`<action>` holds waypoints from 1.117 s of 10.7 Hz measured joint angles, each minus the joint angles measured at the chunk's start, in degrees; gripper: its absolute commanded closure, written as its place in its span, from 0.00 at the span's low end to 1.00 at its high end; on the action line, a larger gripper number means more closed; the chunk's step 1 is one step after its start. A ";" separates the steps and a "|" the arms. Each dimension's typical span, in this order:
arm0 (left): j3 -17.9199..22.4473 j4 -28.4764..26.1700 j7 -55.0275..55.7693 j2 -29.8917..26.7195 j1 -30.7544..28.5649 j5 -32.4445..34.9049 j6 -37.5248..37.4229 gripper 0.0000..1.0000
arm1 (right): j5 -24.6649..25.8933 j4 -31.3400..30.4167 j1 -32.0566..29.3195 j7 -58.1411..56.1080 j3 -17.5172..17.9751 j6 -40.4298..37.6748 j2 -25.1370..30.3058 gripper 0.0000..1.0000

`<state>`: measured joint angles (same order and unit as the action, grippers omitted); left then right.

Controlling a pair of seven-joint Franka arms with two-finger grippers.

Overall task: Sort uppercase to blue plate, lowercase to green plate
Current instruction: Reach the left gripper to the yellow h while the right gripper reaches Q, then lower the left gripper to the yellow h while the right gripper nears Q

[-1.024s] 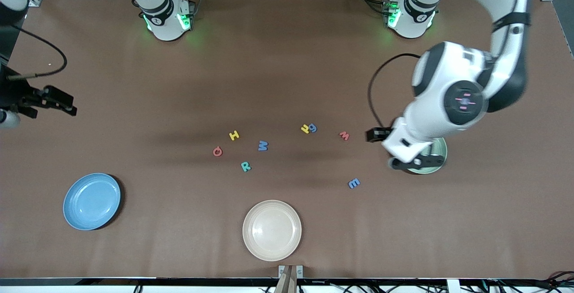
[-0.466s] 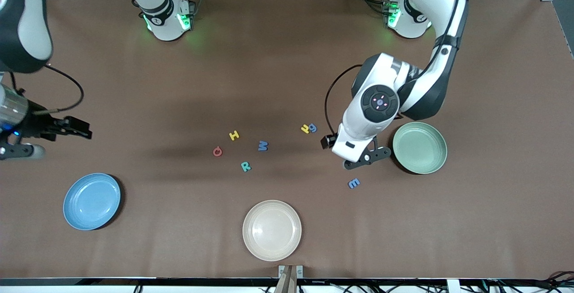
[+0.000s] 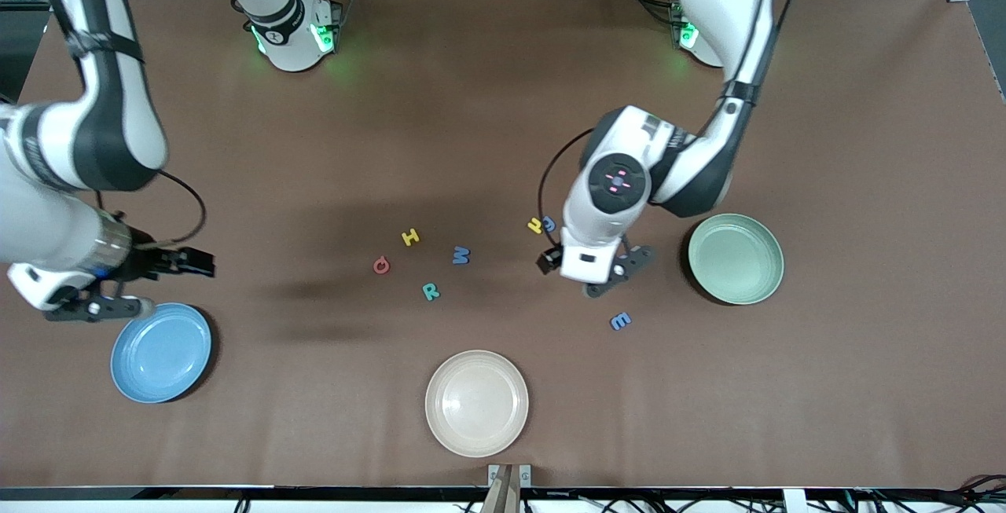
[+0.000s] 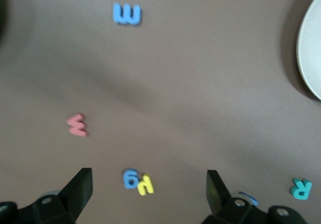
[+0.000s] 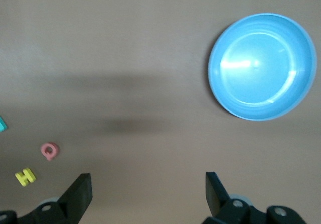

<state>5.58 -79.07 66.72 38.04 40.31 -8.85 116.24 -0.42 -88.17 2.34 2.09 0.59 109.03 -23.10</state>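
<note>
The uppercase letters lie mid-table: red Q (image 3: 381, 265), yellow H (image 3: 410, 237), blue W (image 3: 461, 254) and teal R (image 3: 431, 291). Of the lowercase letters, yellow h (image 3: 535, 225) touches blue g (image 3: 548, 223), and the blue E-like letter (image 3: 620, 321) lies nearer the camera. The red w (image 4: 77, 124) is hidden under the left arm in the front view. My left gripper (image 3: 621, 271) is open and empty, up in the air between these letters and the empty green plate (image 3: 736, 258). My right gripper (image 3: 98, 309) is open and empty, above the table at the edge of the empty blue plate (image 3: 161, 352).
A cream plate (image 3: 476, 402) sits empty near the table's front edge and also shows in the left wrist view (image 4: 311, 58). The left arm's wrist and cable hang over the spot beside h and g.
The left arm swung from over the green plate toward the lowercase letters and now covers the red w. The right arm came in from the table's end to beside the blue plate.
</note>
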 measured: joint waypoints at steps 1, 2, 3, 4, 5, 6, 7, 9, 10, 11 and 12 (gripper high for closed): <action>-0.01 0.00 1.44 0.71 0.91 -0.60 1.33 0.00 | -0.01 -0.02 2.09 3.54 0.07 1.38 -1.15 0.00; -0.01 0.00 2.80 1.37 1.35 -1.36 2.84 0.00 | -0.01 -0.06 4.27 7.07 0.14 2.57 -2.26 0.00; 0.00 0.00 4.18 2.16 1.51 -2.61 4.59 0.00 | 0.00 -0.10 6.34 10.42 0.19 3.87 -3.47 0.00; -0.01 -0.02 6.06 3.19 1.77 -3.71 6.33 0.00 | 0.00 -0.14 8.11 13.27 0.22 5.54 -4.77 0.00; -0.02 -0.04 8.56 4.46 2.16 -4.16 7.75 0.00 | 0.01 -0.16 9.66 15.96 0.23 7.64 -6.23 0.00; -0.04 -0.03 11.66 5.92 2.66 -4.38 8.69 0.00 | 0.01 -0.16 10.87 17.88 0.23 9.93 -7.76 0.00; -0.05 -0.03 14.58 7.14 3.08 -4.66 9.38 0.00 | 0.01 -0.14 11.50 18.50 0.24 11.46 -8.86 0.00; -0.04 0.02 19.30 8.49 3.35 -5.12 10.04 0.00 | 0.07 -0.09 11.77 18.68 0.18 12.77 -10.16 0.00; -0.02 0.02 20.99 8.88 3.33 -5.41 10.27 0.00 | 0.13 -0.09 11.75 18.66 0.02 12.88 -10.42 0.00; -0.04 0.03 22.13 9.27 3.39 -5.52 10.72 0.00 | 0.15 -0.08 11.63 18.65 -0.18 12.88 -10.46 0.00; -0.07 0.03 23.61 9.75 3.73 -5.55 11.29 0.00 | 0.15 -0.08 11.33 18.62 -0.33 12.88 -10.48 0.00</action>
<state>5.50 -79.04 90.33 47.79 44.03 -14.40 127.53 -0.27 -88.25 13.67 20.71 0.26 121.92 -33.58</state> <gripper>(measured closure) 0.000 0.000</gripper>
